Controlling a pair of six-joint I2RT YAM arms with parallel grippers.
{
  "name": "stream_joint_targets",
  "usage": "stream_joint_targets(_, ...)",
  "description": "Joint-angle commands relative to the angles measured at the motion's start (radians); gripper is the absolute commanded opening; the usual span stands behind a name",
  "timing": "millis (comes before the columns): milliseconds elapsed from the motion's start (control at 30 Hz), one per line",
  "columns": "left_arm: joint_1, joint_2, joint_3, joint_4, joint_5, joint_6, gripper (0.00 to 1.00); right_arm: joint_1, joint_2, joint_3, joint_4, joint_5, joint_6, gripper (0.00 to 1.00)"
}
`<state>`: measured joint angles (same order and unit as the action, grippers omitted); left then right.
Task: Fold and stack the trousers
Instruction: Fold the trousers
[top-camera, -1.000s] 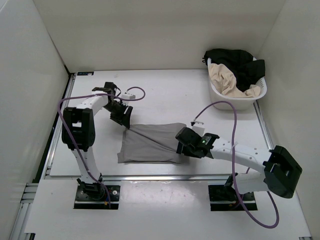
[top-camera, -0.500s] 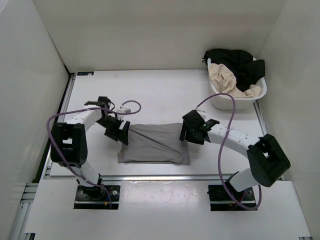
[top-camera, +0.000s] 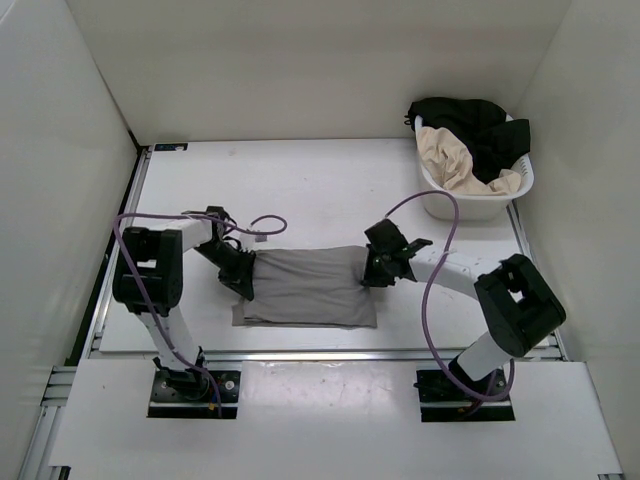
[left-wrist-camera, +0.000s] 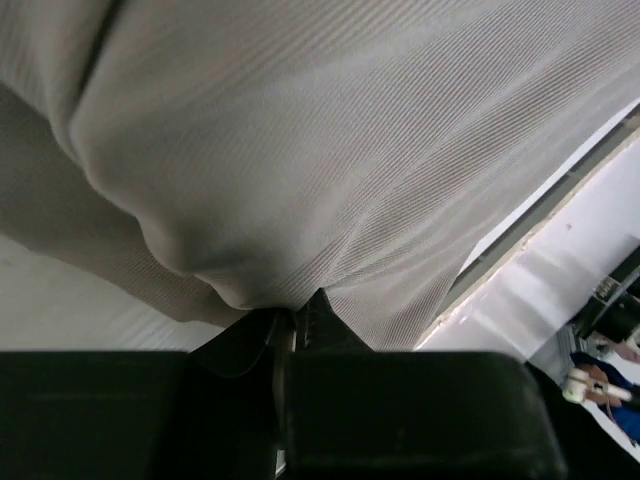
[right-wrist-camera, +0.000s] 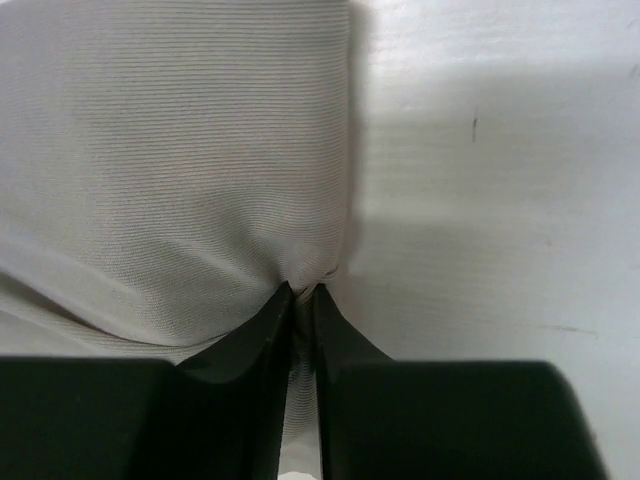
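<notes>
The grey trousers (top-camera: 305, 287) lie folded into a rough rectangle in the middle of the white table. My left gripper (top-camera: 243, 279) sits at the fold's left edge, shut on a pinch of the cloth. In the left wrist view the grey trousers (left-wrist-camera: 330, 150) fill the picture and bunch into my left gripper (left-wrist-camera: 293, 318). My right gripper (top-camera: 372, 272) is at the middle of the fold's right edge. The right wrist view has the trousers (right-wrist-camera: 170, 170) puckered between the closed tips of my right gripper (right-wrist-camera: 301, 292).
A white laundry basket (top-camera: 452, 202) with black and cream clothes stands at the back right. White walls close in the table on three sides. A metal rail (top-camera: 300, 354) runs along the near table edge. Purple cables loop over both arms.
Both grippers came down onto the trousers and closed on the cloth. The left one moved toward the near side and nearer to the left edge. The right one shifted a little toward the far side along the right edge.
</notes>
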<state>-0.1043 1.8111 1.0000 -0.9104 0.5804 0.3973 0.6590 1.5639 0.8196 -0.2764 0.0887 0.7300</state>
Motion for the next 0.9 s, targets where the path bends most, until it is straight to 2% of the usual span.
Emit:
stream_joint_targets(0, -0.012, 0.037, 0.067, 0.054, -0.010, 0.026, 0.15, -0.042, 0.030, 0.001, 0.029, -0.007, 0.012, 0.13)
stream_joint_targets(200, -0.012, 0.120, 0.236, 0.064, -0.047, 0.035, 0.15, -0.122, 0.114, 0.082, 0.016, 0.015, 0.012, 0.03)
stream_joint_targets(333, -0.012, 0.207, 0.371, 0.045, -0.036, 0.026, 0.15, -0.203, 0.238, 0.219, -0.033, 0.016, -0.059, 0.01)
stream_joint_targets(367, -0.012, 0.223, 0.417, 0.045, -0.036, 0.017, 0.15, -0.214, 0.264, 0.302, -0.068, 0.016, -0.079, 0.00)
stream_joint_targets(500, -0.012, 0.286, 0.505, 0.036, -0.027, -0.011, 0.21, -0.252, 0.381, 0.505, -0.168, 0.016, -0.176, 0.00)
stream_joint_targets(567, -0.012, 0.286, 0.517, 0.036, -0.018, -0.023, 0.25, -0.263, 0.406, 0.547, -0.193, 0.016, -0.188, 0.00)
stream_joint_targets(600, -0.012, 0.286, 0.517, 0.036, -0.017, -0.023, 0.25, -0.263, 0.406, 0.547, -0.193, 0.016, -0.188, 0.04)
stream_joint_targets(633, -0.012, 0.286, 0.517, 0.027, -0.017, -0.023, 0.30, -0.272, 0.406, 0.558, -0.204, 0.016, -0.188, 0.09)
stream_joint_targets(667, -0.012, 0.274, 0.517, 0.027, -0.017, -0.023, 0.34, -0.272, 0.392, 0.558, -0.204, 0.028, -0.199, 0.20)
stream_joint_targets(700, -0.012, 0.274, 0.517, 0.027, -0.017, -0.023, 0.41, -0.272, 0.381, 0.558, -0.217, 0.040, -0.199, 0.27)
stream_joint_targets(733, -0.012, 0.260, 0.517, 0.027, -0.030, -0.034, 0.58, -0.272, 0.348, 0.546, -0.218, 0.055, -0.199, 0.36)
stream_joint_targets(767, -0.012, 0.246, 0.517, 0.027, -0.030, -0.043, 0.64, -0.272, 0.326, 0.535, -0.233, 0.071, -0.199, 0.55)
stream_joint_targets(833, -0.012, 0.205, 0.543, 0.018, -0.040, -0.058, 0.70, -0.251, 0.243, 0.535, -0.279, 0.117, -0.199, 0.74)
stream_joint_targets(867, -0.012, 0.183, 0.555, 0.018, -0.053, -0.078, 0.76, -0.230, 0.211, 0.544, -0.305, 0.182, -0.199, 0.97)
